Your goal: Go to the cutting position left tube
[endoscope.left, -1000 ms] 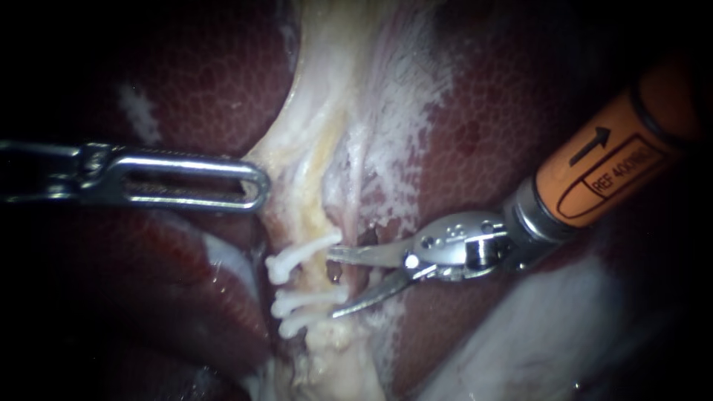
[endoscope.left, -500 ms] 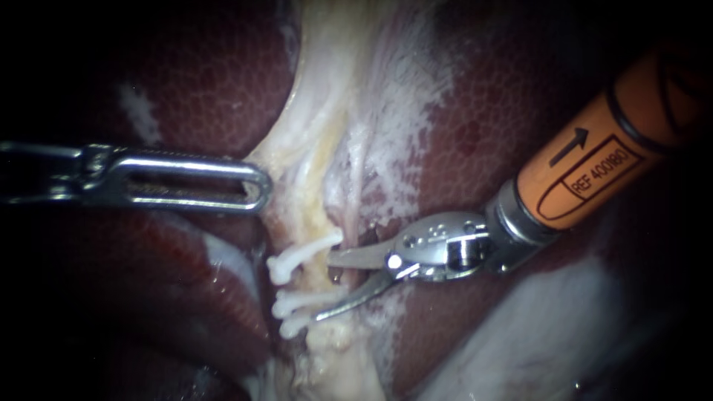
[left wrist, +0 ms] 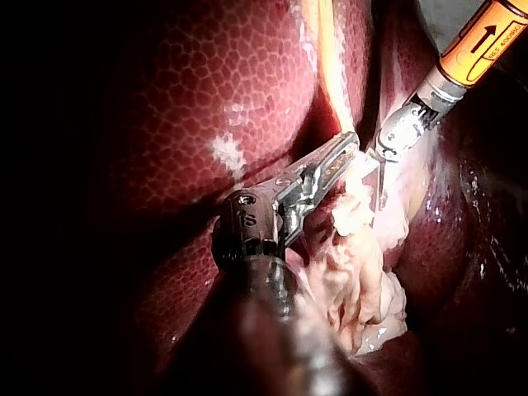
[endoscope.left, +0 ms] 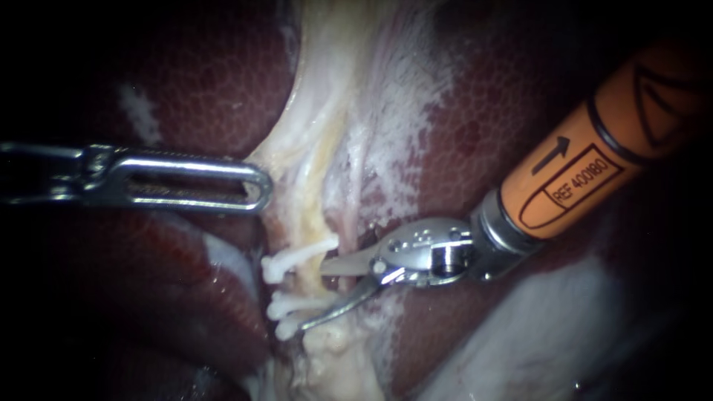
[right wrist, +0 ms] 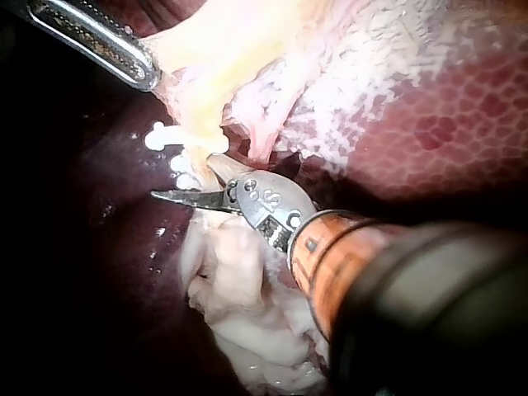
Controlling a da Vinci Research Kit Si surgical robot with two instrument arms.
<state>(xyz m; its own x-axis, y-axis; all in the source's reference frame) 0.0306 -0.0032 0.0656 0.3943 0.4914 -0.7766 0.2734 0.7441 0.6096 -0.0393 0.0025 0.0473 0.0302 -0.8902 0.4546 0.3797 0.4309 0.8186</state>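
The right instrument (endoscope.left: 312, 297) has slid toward the left of the endoscope picture, and its two blades now reach in among the clips.

The liver (endoscope.left: 186, 89) is the biggest thing here. It is dark red and fills both sides. A pale tissue band (endoscope.left: 334, 96) runs down the middle from the top. The left instrument (endoscope.left: 256, 186) comes in at middle left. Its jaws are pressed together on the edge of that band and seem to pull it sideways. The right instrument comes from the upper right. Its blades are apart, with nothing pinched yet.

The left tube (endoscope.left: 308, 286) is the yellowish strand at lower middle. It has one white clip (endoscope.left: 297, 254) above and two more clips (endoscope.left: 293, 306) just below. One blade lies near the top clip and the other near the lowest one.

To do this well, I think the blades should sit on either side of the tube, in the bare bit between the clips. They should cross it straight and touch no clip. The other instrument should keep the band tight.
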